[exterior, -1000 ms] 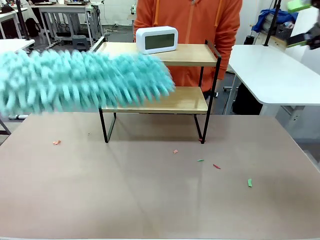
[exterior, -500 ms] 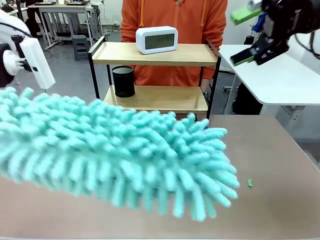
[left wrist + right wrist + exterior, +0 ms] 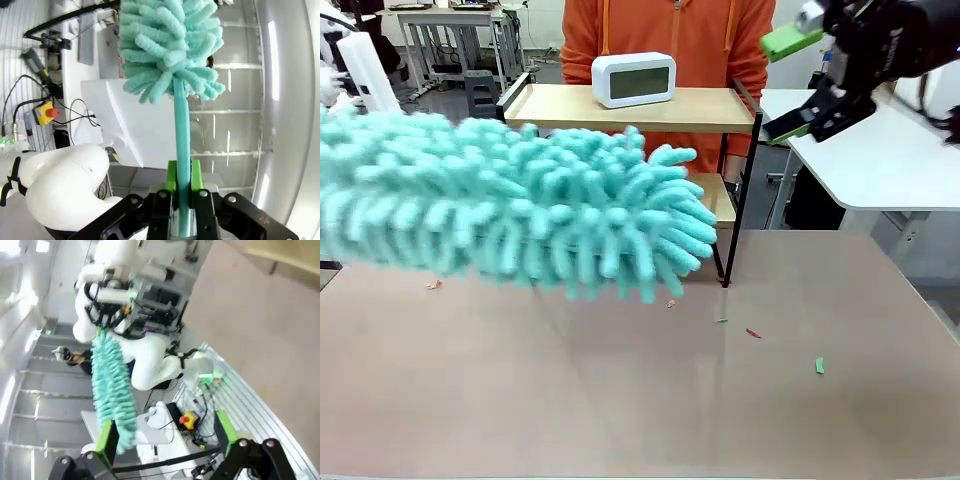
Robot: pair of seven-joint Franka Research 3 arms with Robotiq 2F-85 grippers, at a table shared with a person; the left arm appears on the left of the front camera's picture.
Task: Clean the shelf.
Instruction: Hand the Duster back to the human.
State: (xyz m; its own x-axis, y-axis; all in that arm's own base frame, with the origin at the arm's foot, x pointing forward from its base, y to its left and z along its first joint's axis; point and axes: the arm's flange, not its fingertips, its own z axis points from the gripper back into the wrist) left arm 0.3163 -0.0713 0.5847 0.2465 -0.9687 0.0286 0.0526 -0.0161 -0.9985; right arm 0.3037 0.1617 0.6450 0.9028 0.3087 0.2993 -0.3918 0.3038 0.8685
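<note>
So the brownish surface (image 3: 620, 400) has the shelf (image 3: 720, 110) standing at its far side, white clock (image 3: 634, 79) on the top board, and little red and green scraps (image 3: 819, 366) scattered in front

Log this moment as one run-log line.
left hand: shut on duster handle | duster: raised before shelf | right hand: open, raised, holding nothing | clock: on top board

White, rounded arm housings are seen on both arms. Right claw (image 3: 798, 82): black body, black cabling behind it, flat bright green pads (image 3: 790, 40). Left claw (image 3: 183, 192): black linkages, round fasteners, green pads. Person: orange zip-front top (image 3: 670, 30) with drawstrings is worn.
</note>
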